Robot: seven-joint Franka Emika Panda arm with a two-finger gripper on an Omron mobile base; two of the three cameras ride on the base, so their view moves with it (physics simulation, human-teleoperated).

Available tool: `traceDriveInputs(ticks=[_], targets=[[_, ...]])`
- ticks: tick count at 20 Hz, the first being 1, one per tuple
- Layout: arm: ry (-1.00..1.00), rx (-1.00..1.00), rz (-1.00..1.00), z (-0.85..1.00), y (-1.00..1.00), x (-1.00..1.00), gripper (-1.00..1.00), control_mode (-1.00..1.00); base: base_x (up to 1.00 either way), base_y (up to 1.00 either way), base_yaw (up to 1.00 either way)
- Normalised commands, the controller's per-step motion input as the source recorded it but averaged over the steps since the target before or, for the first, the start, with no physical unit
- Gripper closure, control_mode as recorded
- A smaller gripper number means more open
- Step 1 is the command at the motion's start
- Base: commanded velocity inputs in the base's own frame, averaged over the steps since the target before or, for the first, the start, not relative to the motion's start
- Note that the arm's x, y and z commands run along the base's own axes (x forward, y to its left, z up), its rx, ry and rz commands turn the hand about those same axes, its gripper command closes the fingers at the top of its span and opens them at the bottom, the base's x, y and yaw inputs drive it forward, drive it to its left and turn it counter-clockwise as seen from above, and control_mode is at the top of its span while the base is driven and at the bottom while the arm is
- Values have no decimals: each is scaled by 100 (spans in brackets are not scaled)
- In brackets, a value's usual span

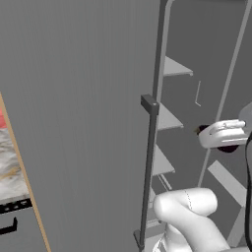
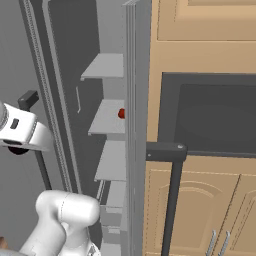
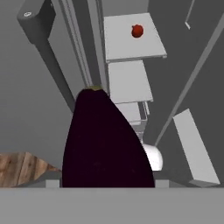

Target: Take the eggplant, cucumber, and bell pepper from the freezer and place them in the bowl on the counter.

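The dark purple eggplant (image 3: 105, 144) is in my gripper (image 3: 107, 177), which is shut on it and holds it in front of the open freezer (image 2: 107, 117); the eggplant hides the fingertips. From the left base view my hand (image 1: 224, 134) hangs beside the inner shelves with the eggplant (image 1: 229, 147) dark beneath it. The red bell pepper (image 3: 137, 30) lies on a light grey shelf, and the right base view has the same pepper (image 2: 121, 114) half hidden by the freezer's edge. The cucumber and the bowl are out of view.
The open freezer door (image 1: 74, 123) with its long bar handle (image 1: 149, 167) stands left of my hand. Tan cabinets (image 2: 200, 30) and a dark recess (image 2: 210, 120) lie right of the freezer. A strip of marble counter (image 1: 9, 162) is at the far left.
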Motion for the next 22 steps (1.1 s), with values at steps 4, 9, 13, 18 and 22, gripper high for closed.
traceDriveInputs(ticks=[4,9,13,18,22], targets=[[0,0,4,0,0,0,100,-100,0,0,0],[0,0,0,0,0,0,100,100,-8,2,0],[0,0,0,0,0,0,100,100,-45,71,-1],[0,0,0,0,0,0,100,100,-30,100,-1],[0,0,0,0,0,0,100,100,0,100,0]])
